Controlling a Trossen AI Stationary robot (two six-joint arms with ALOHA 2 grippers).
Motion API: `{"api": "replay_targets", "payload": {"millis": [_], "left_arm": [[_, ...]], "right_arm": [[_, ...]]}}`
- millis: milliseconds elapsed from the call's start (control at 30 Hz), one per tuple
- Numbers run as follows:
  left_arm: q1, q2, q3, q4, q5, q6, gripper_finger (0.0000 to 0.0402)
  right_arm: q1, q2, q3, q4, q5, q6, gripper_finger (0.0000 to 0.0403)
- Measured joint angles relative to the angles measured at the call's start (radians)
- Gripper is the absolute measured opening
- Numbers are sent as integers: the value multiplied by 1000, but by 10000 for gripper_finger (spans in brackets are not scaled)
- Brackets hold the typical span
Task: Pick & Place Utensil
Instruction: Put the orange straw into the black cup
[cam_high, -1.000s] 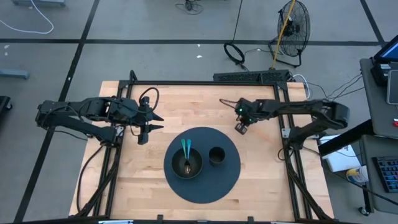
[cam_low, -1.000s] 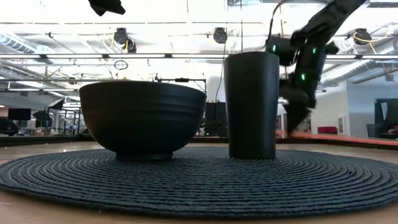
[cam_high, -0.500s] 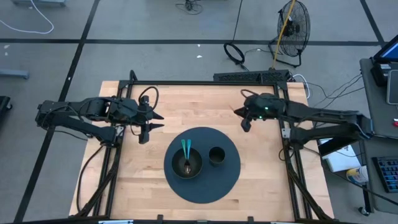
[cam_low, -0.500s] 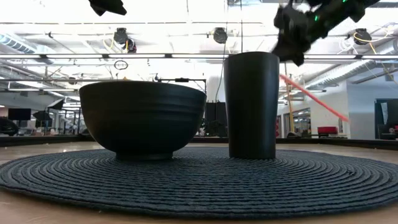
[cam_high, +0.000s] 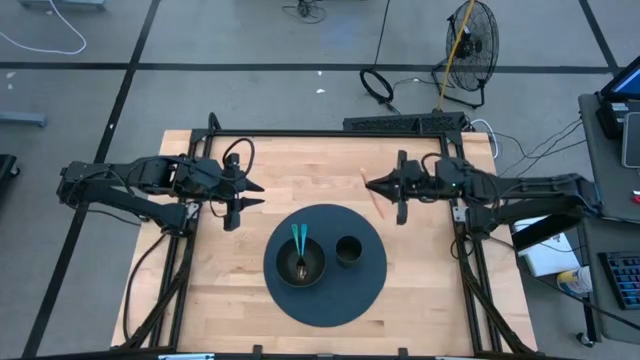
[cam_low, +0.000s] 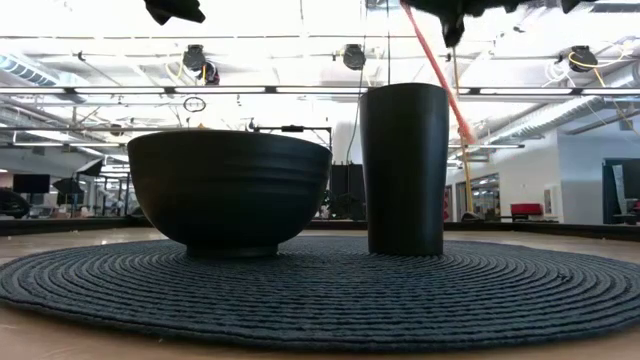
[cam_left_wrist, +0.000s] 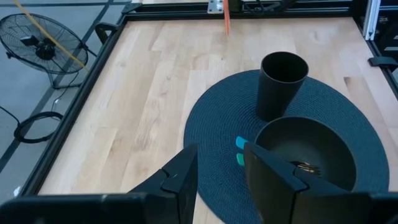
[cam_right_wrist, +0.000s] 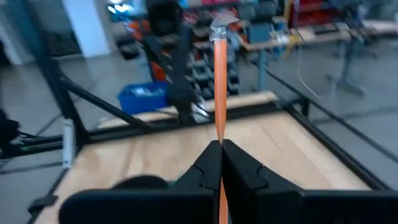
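Observation:
A round dark woven mat (cam_high: 350, 290) lies on the wooden table. On it stand a black bowl (cam_high: 300, 264) with teal-handled utensils (cam_high: 299, 240) inside and a black cup (cam_high: 348, 250). My right gripper (cam_high: 372, 185) is raised above the table beyond the mat's far right, pointing level toward the table's left, shut on an orange-handled utensil (cam_high: 373, 197). My left gripper (cam_high: 255, 196) hovers open and empty above the table, left of the mat; its wrist view looks over the bowl (cam_left_wrist: 308, 158) and cup (cam_left_wrist: 283, 81). My right gripper pinches the utensil's orange handle (cam_right_wrist: 219, 134) between its two fingertips, coming level from the table's right. The handle runs on past the fingers to a metal head (cam_right_wrist: 221, 25). The utensil (cam_low: 440, 75) is lifted clear and slants down below the gripper.
A black frame (cam_high: 300, 133) runs around the table's far and side edges. Bare wood shows between the mat and the far edge. Off the table at the far right stand a fan (cam_high: 470, 40) and cables.
My right gripper has risen and moved toward the table's left and far side, tipping from pointing down to level. The orange utensil, lying on the table a second ago, has come up with it, one end first, and now hangs clear.

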Motion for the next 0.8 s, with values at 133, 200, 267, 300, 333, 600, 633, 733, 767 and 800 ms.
{"api": "replay_targets", "payload": {"millis": [133,200,267,300,333,600,633,733,767,800], "left_arm": [[0,0,0,4,0,0,136],[0,0,0,4,0,0,136],[0,0,0,4,0,0,136],[0,0,0,4,0,0,136],[0,0,0,4,0,0,136],[0,0,0,39,1,5,136],[0,0,0,39,1,5,136],[0,0,0,40,1,6,136],[0,0,0,40,1,6,136],[0,0,0,40,1,6,136]], "right_arm": [[38,17,0,104,-16,-25,0],[54,28,0,140,-16,-33,0],[70,38,0,169,-16,-38,0],[79,44,0,188,-15,-40,0],[89,51,0,210,-16,-44,0],[160,117,2,393,-100,-50,0],[167,121,2,400,-102,-50,0],[185,138,2,407,-106,-50,0],[190,144,2,414,-106,-50,0],[194,149,2,423,-107,-50,0]]}}
